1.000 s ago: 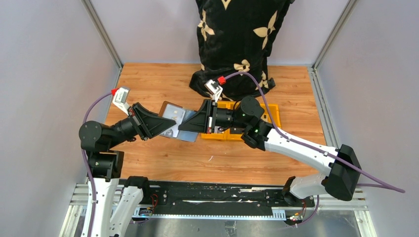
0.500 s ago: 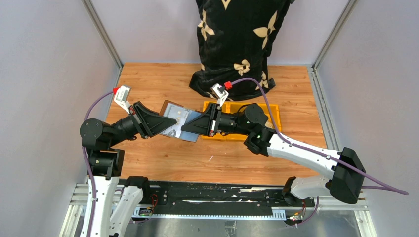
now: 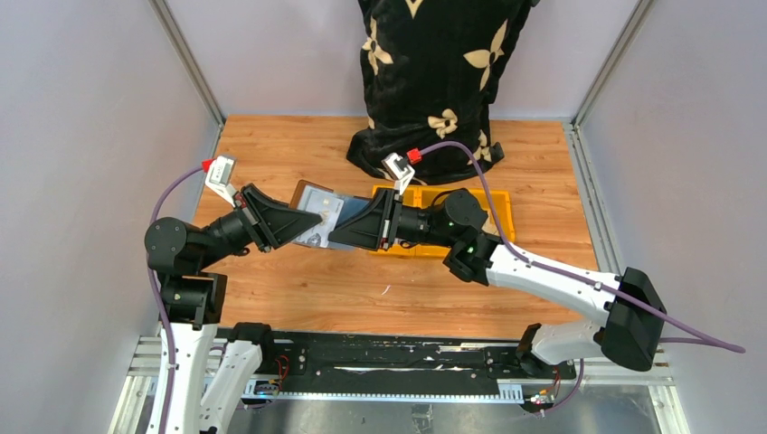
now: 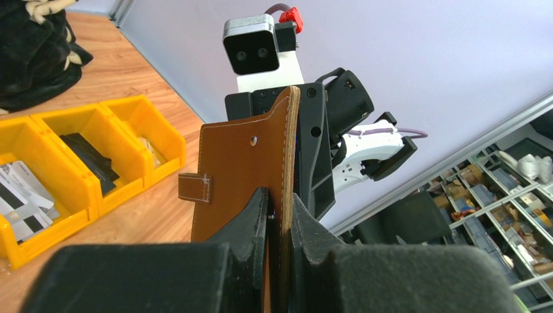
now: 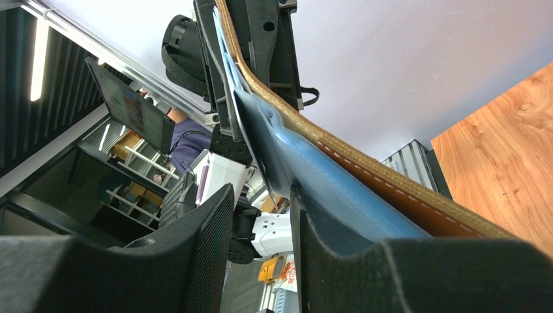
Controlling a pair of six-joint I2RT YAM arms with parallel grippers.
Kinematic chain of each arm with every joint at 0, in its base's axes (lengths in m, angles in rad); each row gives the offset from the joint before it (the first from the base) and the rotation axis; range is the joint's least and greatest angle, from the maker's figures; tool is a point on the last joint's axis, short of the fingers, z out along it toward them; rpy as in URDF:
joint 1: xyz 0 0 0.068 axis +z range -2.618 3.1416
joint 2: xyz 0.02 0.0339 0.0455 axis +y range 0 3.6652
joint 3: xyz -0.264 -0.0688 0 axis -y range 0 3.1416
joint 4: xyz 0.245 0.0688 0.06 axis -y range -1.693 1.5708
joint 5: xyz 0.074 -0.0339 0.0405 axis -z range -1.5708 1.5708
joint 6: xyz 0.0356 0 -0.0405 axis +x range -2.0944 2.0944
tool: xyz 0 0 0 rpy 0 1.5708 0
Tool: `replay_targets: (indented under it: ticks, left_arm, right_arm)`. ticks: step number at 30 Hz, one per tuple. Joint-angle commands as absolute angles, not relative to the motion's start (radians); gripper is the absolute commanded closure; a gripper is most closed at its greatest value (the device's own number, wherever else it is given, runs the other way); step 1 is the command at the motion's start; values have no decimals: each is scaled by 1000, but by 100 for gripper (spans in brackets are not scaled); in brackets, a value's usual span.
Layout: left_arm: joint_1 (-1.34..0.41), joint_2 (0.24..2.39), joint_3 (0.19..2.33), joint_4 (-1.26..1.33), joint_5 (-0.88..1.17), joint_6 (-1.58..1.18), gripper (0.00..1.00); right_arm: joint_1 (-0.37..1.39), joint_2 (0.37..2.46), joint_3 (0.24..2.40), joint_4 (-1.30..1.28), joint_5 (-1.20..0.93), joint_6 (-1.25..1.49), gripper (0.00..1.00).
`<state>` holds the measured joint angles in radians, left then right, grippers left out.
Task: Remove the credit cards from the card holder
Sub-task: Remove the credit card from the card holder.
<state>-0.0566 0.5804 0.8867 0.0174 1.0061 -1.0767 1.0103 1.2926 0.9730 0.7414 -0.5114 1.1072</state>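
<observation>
Where the task's thing is: the small square brown leather-like card holder [image 3: 318, 210] is held up off the wooden worktop [image 3: 298, 298], spread between the two arms, with its shiny grey inner side turned up toward the overhead camera.
Left jaws: the left gripper [image 4: 279, 203] is clamped on one edge of the brown flap, a pad on each face.
Right jaws: the right gripper [image 5: 261, 192] stands parted with a clear gap. The holder's blue-grey inner face runs past one finger, and nothing is pinched.
Cards out: grey credit cards [image 4: 19, 190] with dark stripes lie in the leftmost visible compartment of the yellow plastic bin [image 4: 78, 140].
Step in hand (judged): lining up the right fingers on a card in the inner pockets.
Doing it well: keep the left clamp firm and the holder steady. Slide the parted fingers along the inner face to a card's exposed edge and close on the card alone, not the leather. Pull in line with the slot so the holder does not twist free.
Hidden: a paler rectangle on the inner side may be a card or a pocket, and I cannot tell which. The arms cover the holder's lower edge and part of the bin. The right wrist view sees the holder edge-on, so its pockets are out of sight.
</observation>
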Motion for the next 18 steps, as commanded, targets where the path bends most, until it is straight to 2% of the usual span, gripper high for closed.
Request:
replay_targets:
  ticks: [1,4,9,11,13,15,17,18]
  left_arm:
    - [-66,563,930,37,1032,-1077,100]
    - [-66,559,927,29,1038,-1074,100]
    - [-66,553,923,23,1044,-1065,100]
    - [-66,551,923,19,1049,-1057,100]
    - [-66,547,925,7,1051,-1031,100]
    - [-66,545,929,-37,1047,-997,100]
    - [-66,542,926,-47,1043,-985,99]
    - [-66,541,925,-50,1043,-982,99]
  right_arm:
    - [1017,1336,1021,762,-483,1116,59]
    - [1013,1349,1020,803,-485,1142,64]
    - [993,1359,1006,908,-479,1206,81]
    - [990,1361,1011,923,-481,1212,80]
    - [989,1366,1026,925,-494,1214,71]
    - [989,1375,1041,926,-508,1217,67]
    - [991,1381,1050,924,-511,1217,70]
    - [991,1383,1052,924,-509,1219,79]
